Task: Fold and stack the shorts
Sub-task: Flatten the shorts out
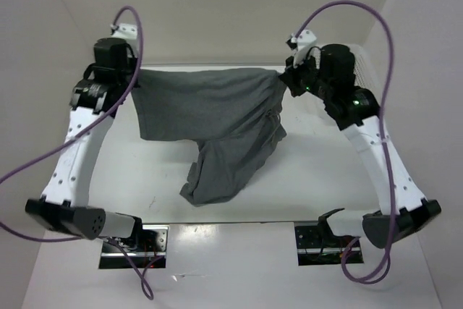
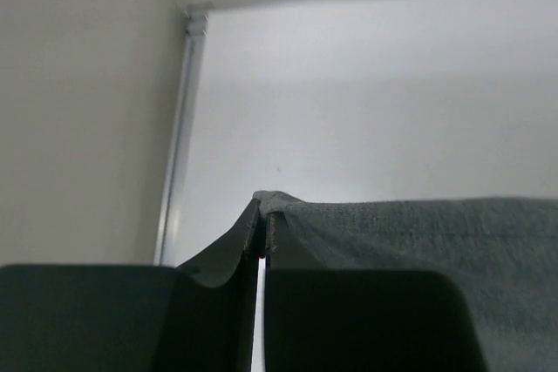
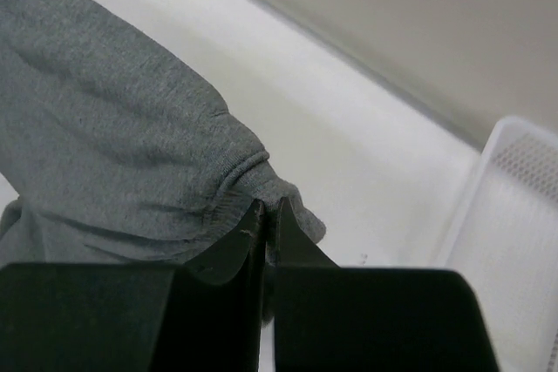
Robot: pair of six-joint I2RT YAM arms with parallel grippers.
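Note:
The grey shorts (image 1: 210, 117) hang stretched between my two grippers above the white table, one leg drooping down toward the near edge. My left gripper (image 1: 132, 77) is shut on the shorts' left corner; in the left wrist view its gripper (image 2: 263, 215) pinches the fabric edge (image 2: 418, 241). My right gripper (image 1: 288, 77) is shut on the shorts' right corner; in the right wrist view its gripper (image 3: 268, 215) clamps a bunched hem (image 3: 131, 128).
A white basket (image 1: 365, 70) stands at the far right behind the right arm, and also shows in the right wrist view (image 3: 514, 206). White walls enclose the table on the left, right and back.

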